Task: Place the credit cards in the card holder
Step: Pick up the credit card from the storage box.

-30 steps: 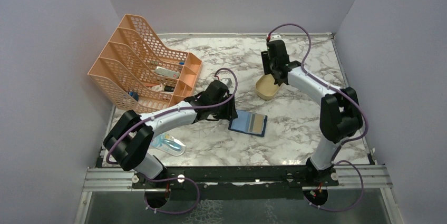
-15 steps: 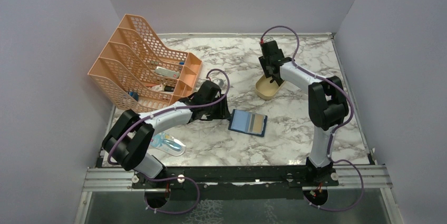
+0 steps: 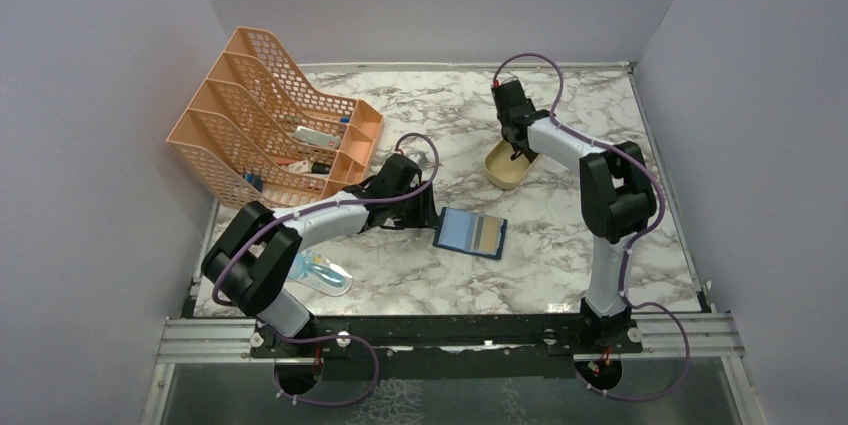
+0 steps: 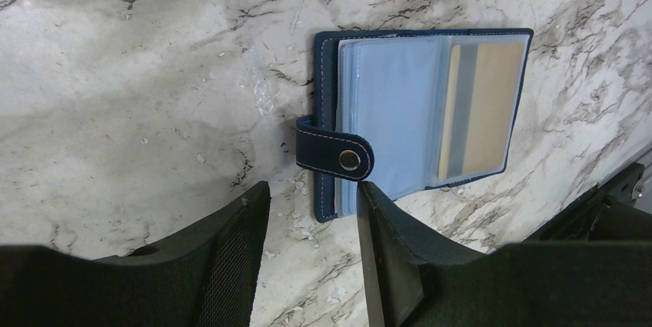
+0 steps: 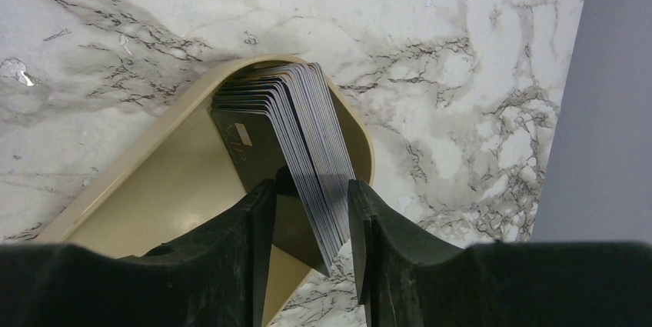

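The navy card holder (image 3: 470, 233) lies open on the marble table, its snap strap (image 4: 336, 154) folded over the clear pockets. A yellow-gold card (image 4: 480, 108) sits in its right pocket. My left gripper (image 3: 427, 211) is open and low at the holder's left edge; in the left wrist view (image 4: 311, 192) its jaws straddle the holder's near corner, below the strap. A stack of several grey and pale credit cards (image 5: 307, 131) leans on edge in the tan oval tray (image 5: 146, 188). My right gripper (image 5: 311, 192) is open with the stack between its fingers.
The tan tray (image 3: 500, 176) stands right of centre at the back. An orange mesh file rack (image 3: 270, 125) holding small items stands at the back left. A blue-patterned packet (image 3: 318, 272) lies near the left arm's base. Walls enclose three sides.
My right gripper has turned and moved down over the tray until its fingers straddle the card stack. My left gripper has shifted slightly left beside the holder.
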You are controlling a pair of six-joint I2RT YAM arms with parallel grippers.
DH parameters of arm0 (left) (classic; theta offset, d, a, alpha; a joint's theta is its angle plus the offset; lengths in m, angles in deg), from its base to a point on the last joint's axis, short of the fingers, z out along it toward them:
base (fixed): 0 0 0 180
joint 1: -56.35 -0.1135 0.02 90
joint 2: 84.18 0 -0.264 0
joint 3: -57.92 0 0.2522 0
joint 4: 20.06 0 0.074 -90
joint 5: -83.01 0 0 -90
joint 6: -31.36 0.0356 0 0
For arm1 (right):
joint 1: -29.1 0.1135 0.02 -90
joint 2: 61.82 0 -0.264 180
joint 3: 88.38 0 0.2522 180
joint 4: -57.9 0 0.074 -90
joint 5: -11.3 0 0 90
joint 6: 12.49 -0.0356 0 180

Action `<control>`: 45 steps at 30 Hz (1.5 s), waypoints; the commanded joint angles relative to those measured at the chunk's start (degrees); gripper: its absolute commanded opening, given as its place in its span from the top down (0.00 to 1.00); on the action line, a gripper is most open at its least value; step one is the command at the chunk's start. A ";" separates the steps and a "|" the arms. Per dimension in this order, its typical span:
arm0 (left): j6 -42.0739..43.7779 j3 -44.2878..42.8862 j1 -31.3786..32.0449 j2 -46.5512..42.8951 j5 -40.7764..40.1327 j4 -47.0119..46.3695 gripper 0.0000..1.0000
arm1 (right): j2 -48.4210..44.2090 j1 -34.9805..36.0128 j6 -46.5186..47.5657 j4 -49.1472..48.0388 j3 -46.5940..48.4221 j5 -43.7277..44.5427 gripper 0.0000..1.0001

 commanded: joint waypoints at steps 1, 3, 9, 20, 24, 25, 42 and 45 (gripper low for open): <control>0.05 -0.08 -0.31 1.26 1.95 -1.50 0.52 | 0.00 -0.30 0.12 -0.11 1.92 2.58 0.64; -0.04 -0.02 -0.37 1.17 2.13 -1.57 0.52 | -0.35 -0.30 0.02 -0.03 2.01 2.35 0.67; -0.38 0.19 -0.37 1.33 2.60 -1.60 0.52 | -0.98 -0.29 -0.32 0.15 1.97 1.15 0.75; -1.27 1.49 -0.37 1.79 4.07 -2.23 0.56 | -2.48 -0.32 -1.57 2.54 3.53 -0.64 0.86; -1.68 1.73 -0.37 1.87 4.50 -2.11 0.59 | -3.21 -0.26 -2.70 4.14 3.86 -2.34 0.89; -1.82 1.78 -0.37 1.87 4.65 -2.07 0.60 | -3.51 -0.23 -3.06 4.62 3.81 -3.08 0.90; -5.55 4.62 0.04 0.03 8.00 -3.41 0.67 | -15.67 0.98 -12.02 10.12 -3.64 -17.44 0.99; -6.71 5.07 0.19 0.04 8.92 -4.50 0.68 | -19.37 1.32 -15.11 10.76 -5.89 -21.05 0.99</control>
